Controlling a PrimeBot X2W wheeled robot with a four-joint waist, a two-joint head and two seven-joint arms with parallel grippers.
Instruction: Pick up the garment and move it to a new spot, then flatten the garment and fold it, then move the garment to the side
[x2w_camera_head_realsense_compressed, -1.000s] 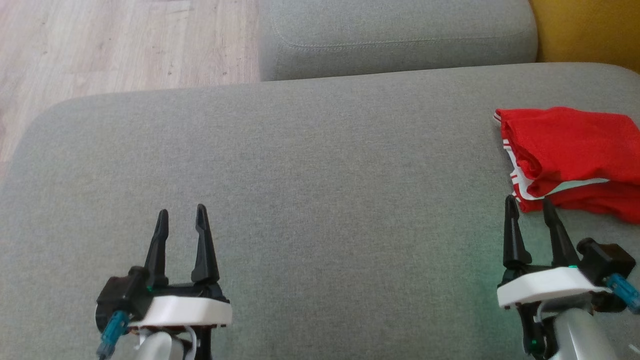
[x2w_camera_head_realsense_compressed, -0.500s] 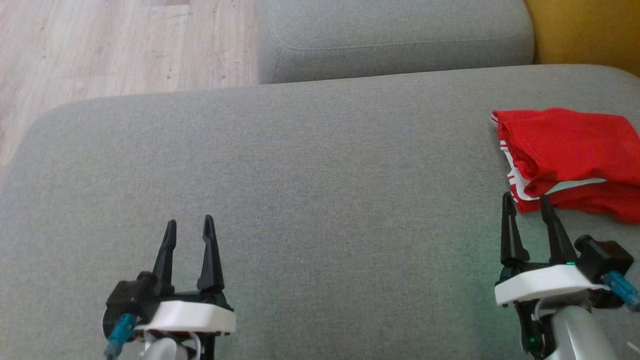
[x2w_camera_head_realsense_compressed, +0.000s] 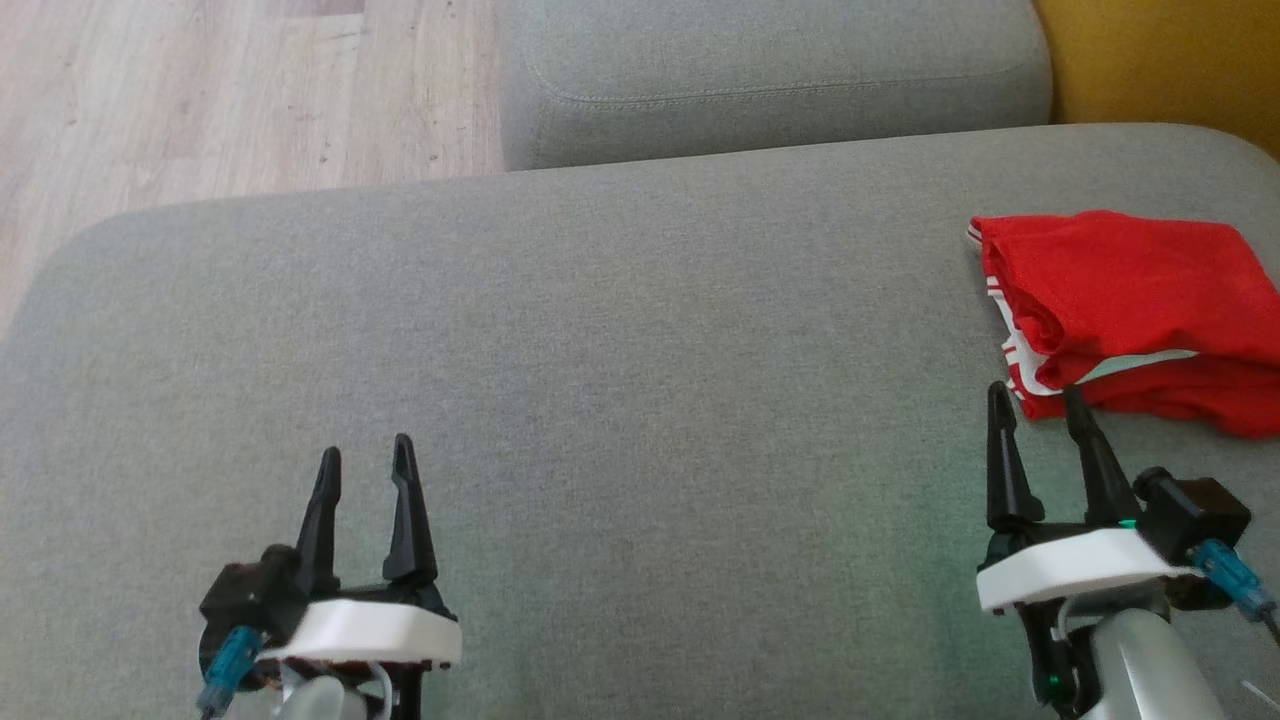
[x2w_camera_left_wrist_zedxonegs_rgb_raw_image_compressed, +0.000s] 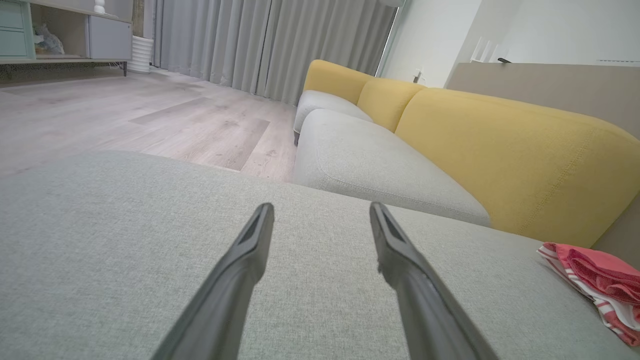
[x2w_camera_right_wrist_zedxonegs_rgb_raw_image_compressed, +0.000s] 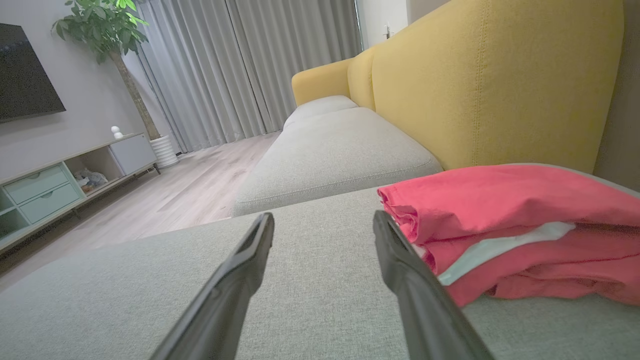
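Jaws on the left gripper (x2w_camera_head_realsense_compressed: 365, 450) stand apart and empty above bare grey cushion (x2w_camera_head_realsense_compressed: 620, 330). The right gripper (x2w_camera_head_realsense_compressed: 1035, 392) is likewise spread, holding nothing, its tips just short of the garment (x2w_camera_head_realsense_compressed: 1130, 300), which lies beyond them and to the right in a folded red stack. Carrying, flattening, folding and setting aside all look done to me; nothing seems left.

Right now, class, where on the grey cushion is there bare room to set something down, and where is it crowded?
Bare: the middle of the grey cushion, bordered by the open left gripper, the open right gripper and the far edge towards the second cushion. Crowded: the right side, where the folded red garment lies just past the right gripper's fingertips.
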